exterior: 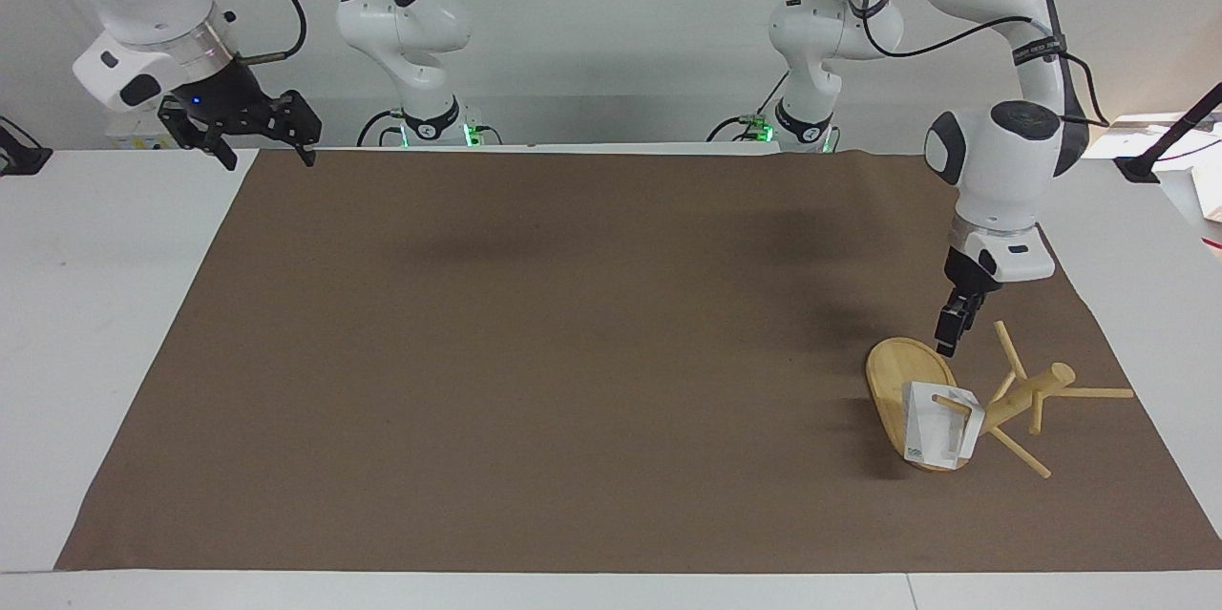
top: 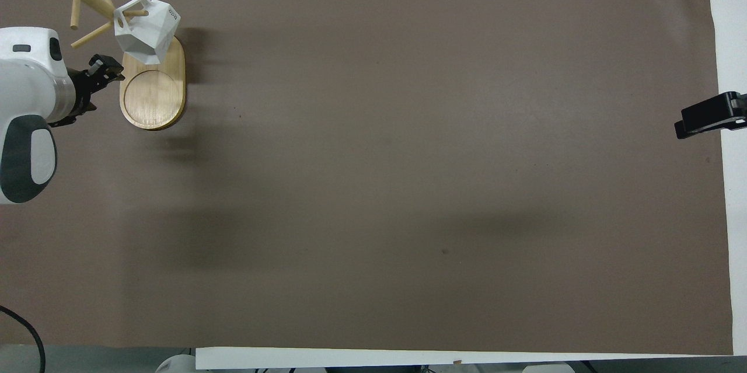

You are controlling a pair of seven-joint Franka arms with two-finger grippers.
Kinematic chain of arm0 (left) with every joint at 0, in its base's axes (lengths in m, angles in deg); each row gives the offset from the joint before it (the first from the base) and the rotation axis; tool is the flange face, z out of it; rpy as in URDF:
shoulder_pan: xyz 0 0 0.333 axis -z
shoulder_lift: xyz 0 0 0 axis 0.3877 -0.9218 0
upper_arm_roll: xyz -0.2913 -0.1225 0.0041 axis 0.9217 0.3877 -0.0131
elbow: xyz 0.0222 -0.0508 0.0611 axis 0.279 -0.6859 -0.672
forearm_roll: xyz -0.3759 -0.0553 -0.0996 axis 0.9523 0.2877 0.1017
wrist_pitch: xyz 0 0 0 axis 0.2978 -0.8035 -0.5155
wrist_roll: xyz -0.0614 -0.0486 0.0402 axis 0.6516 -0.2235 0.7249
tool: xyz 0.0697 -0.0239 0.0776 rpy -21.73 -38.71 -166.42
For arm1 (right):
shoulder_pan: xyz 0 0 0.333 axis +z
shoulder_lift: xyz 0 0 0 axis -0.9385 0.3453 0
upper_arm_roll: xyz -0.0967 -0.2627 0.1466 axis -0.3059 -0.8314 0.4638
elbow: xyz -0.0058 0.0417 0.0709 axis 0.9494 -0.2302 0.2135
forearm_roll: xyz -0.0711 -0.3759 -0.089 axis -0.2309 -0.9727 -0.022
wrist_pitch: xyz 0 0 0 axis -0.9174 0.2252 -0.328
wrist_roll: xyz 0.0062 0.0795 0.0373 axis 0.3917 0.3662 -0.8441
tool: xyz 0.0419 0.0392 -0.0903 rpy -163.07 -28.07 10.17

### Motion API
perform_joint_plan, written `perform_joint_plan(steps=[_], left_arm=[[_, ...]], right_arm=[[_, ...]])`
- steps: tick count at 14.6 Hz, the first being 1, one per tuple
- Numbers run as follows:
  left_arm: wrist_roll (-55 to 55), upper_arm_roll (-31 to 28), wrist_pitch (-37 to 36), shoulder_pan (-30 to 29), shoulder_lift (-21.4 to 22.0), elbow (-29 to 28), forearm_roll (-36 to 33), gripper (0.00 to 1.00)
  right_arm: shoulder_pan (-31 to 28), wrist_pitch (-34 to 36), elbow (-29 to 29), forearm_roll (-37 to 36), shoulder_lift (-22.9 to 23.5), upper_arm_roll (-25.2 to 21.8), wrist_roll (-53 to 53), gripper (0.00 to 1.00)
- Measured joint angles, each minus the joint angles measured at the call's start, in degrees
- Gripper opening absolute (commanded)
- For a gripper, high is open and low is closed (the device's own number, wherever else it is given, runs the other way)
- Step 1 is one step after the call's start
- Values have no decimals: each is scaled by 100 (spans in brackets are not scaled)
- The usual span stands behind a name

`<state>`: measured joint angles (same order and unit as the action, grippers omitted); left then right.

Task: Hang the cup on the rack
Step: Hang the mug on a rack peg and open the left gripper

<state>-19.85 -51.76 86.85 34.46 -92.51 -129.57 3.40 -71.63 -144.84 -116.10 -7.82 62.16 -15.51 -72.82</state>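
The white faceted cup (exterior: 934,436) hangs by its handle on a low peg of the bamboo rack (exterior: 1014,400), just above the rack's oval base (exterior: 890,371). In the overhead view the cup (top: 147,31) sits over the end of the base (top: 153,96) that is farther from the robots. My left gripper (exterior: 949,335) is open and empty, in the air over the base's edge toward the left arm's end of the table, clear of the cup; it also shows in the overhead view (top: 108,65). My right gripper (exterior: 264,154) waits open over the table's edge at the right arm's end.
The rack stands on a brown mat (exterior: 573,352) at the left arm's end of the table, with thin pegs (exterior: 1093,392) sticking out toward the mat's edge. A black clamp arm (exterior: 1169,142) stands on the white table beside the mat.
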Motion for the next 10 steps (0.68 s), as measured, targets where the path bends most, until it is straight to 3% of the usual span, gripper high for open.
perform_joint_plan(steps=[4, 7, 10], left_arm=[[1527, 0, -1633, -102, 580, 364, 0, 100], [2844, 55, -3483, -84, 731, 1414, 30, 100], [3760, 81, -4577, -81, 650, 2356, 414, 100]], right_arm=[[-3, 0, 12, 0, 0, 0, 8, 100], [-3, 0, 12, 0, 0, 0, 8, 100], [-3, 0, 13, 0, 0, 1, 8, 100]])
